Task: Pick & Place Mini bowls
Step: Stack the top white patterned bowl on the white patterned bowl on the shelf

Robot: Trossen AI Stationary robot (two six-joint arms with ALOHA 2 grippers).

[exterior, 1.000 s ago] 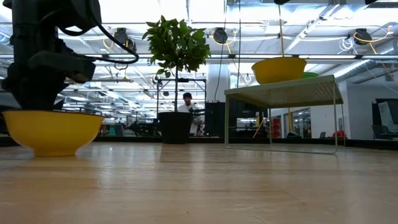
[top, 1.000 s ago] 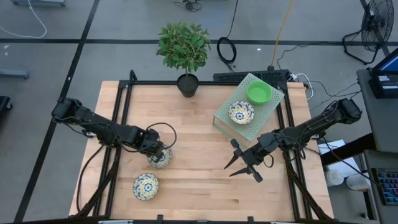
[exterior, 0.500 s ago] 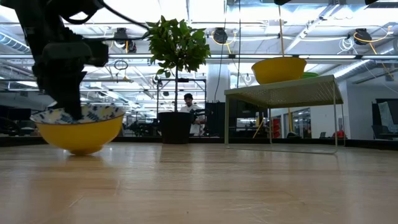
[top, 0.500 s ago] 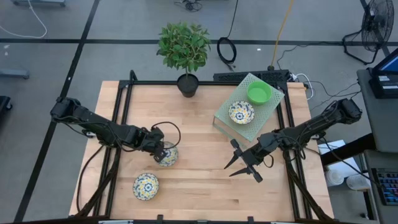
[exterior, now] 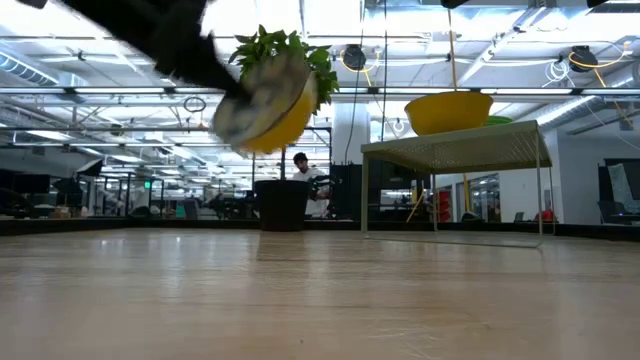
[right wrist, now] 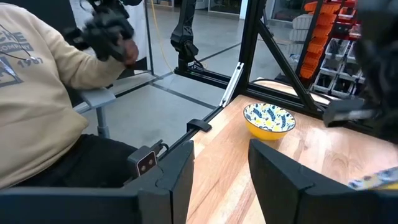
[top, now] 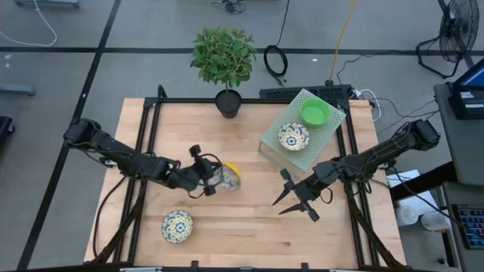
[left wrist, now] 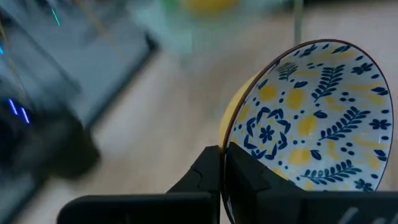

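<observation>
1. Looking down in the high view: left hand [top: 212, 180], left of frame centre, is clamped on the rim of a floral bowl [top: 228, 178], tilted so its yellow underside shows. Right hand [top: 296, 201], right of centre, waits with fingers part open, holding nothing. A second floral bowl [top: 177, 226] sits on the wooden surface [top: 249, 227] at lower left. On the green mesh stand [top: 327, 127] at upper right sit a third floral bowl [top: 293, 137] and a green bowl [top: 315, 112]. Judgement: two bowls placed, one in carry, one left to fetch; only four bowls are visible.

2. Low view: carried bowl [exterior: 265, 103] hangs tilted in the upper left of frame, clear of the surface, beside the plant [exterior: 284, 62]. The gripping arm is blurred. Stand [exterior: 455, 148] at right with a yellow-bottomed bowl [exterior: 447, 110] on top.

3. Left wrist view: bowl [left wrist: 311, 121] fills the right of frame, blue-and-yellow pattern facing the camera. Fingers [left wrist: 233, 180] pinch its rim at the lower edge, one inside and one outside. Rest of the frame blurred.

4. Right wrist view: own fingers [right wrist: 283, 171] part open at the bottom, empty. The surface bowl [right wrist: 269, 119] stands upright right of centre, well apart from this hand. A person in a beige top [right wrist: 37, 93] sits at left, beyond the surface.
</observation>
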